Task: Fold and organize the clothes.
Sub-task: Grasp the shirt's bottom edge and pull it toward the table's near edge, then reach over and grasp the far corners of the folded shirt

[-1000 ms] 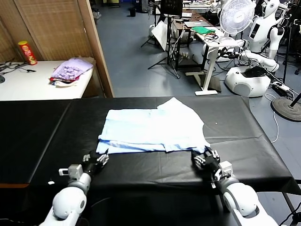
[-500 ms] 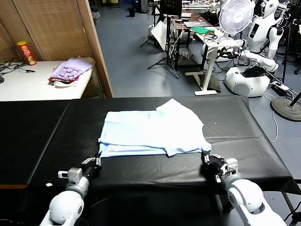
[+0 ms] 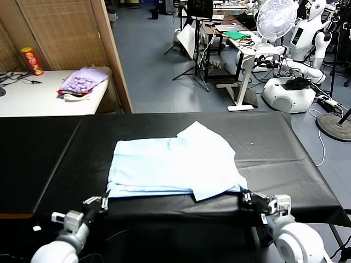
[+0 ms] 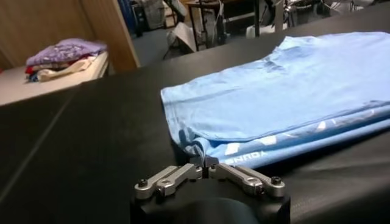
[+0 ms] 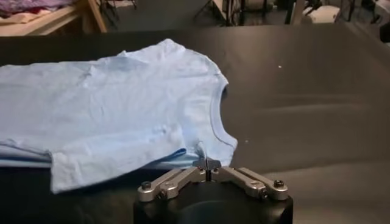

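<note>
Covering the work surface: black table cloth [image 3: 66,148]; standing behind: white side table [image 3: 33,101], fan [image 3: 276,19]. Lying folded mid-table: light-blue T-shirt [image 3: 170,164]. Pinching its near corners, jaws fully closed on fabric: left gripper [image 3: 103,201], right gripper [image 3: 248,196], reaching low from the front edge.

T-shirt [image 3: 173,164]: flat on the table [image 3: 285,148], centre, toward the near edge. Left gripper [image 3: 101,203]: at the shirt's near left corner. Right gripper [image 3: 248,196]: at its near right corner. Side table [image 3: 33,101]: behind, far left, bearing a cloth pile [image 3: 82,82] and a can [image 3: 32,61]. Fan [image 3: 276,19]: far right.
</note>
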You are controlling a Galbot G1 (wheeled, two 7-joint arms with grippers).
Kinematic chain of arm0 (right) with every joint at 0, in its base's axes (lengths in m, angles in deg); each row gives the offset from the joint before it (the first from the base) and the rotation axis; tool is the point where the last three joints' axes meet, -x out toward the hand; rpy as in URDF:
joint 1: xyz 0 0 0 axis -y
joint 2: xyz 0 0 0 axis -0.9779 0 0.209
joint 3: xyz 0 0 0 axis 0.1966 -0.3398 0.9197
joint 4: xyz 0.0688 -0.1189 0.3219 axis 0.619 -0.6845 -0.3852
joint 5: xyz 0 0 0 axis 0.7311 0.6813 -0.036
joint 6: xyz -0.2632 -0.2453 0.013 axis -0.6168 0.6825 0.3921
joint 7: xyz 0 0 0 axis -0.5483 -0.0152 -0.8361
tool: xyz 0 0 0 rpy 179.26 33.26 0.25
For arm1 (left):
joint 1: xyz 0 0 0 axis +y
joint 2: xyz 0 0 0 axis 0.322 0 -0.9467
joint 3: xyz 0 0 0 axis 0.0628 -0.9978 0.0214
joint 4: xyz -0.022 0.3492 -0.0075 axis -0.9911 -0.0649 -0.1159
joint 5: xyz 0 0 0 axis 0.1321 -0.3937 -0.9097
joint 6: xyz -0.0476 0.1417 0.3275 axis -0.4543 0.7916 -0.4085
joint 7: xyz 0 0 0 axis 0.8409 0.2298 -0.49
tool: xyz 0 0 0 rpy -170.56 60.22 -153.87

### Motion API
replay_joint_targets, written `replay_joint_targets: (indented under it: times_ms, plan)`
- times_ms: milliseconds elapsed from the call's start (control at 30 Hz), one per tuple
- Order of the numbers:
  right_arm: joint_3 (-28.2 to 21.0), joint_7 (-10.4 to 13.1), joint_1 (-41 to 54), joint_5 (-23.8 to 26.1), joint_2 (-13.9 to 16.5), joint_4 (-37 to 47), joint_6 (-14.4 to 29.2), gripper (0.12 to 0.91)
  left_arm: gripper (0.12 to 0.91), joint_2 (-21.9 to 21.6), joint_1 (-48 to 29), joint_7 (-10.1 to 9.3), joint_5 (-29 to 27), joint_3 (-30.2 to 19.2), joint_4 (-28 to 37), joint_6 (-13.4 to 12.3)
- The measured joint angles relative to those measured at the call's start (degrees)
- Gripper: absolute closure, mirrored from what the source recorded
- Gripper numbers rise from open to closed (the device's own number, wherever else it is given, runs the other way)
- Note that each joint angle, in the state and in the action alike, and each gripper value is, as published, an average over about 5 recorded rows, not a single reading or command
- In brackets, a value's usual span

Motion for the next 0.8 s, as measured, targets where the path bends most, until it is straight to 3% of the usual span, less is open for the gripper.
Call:
replay_joint_targets:
  times_ms: [100,267,433,633,800]
  plan:
    - [0.3,-0.1,-0.2,-0.1,0.5,0.0,-1.0,0.791,0.896,0.4,-0.5,-0.55,-0.8,-0.2,0.1,0.6]
    - [2.0,-0.8,-1.4,-1.1,1.1,-2.1,-1.2,0.513,0.866,1.1,-0.8,-2.04,-0.5,-0.2,-0.7,2.6]
    - [4.4,-2.6,0.0,-4.1,2.3,-3.5,-0.9,0.276,0.622,1.6,-0.8,-3.67,1.4,0.7,-2.4,4.0]
    - [2.9,-4.4,8.3,-2.7,3.5,1.8,4.6,0.228,0.31,2.6,-1.9,-4.29,4.2,2.4,-4.1,4.6]
    - [-3.6,-5.5,20.1,1.2,2.6,12.0,8.4,0.227,0.236,2.9,-5.3,-5.87,9.6,3.0,-3.0,4.9]
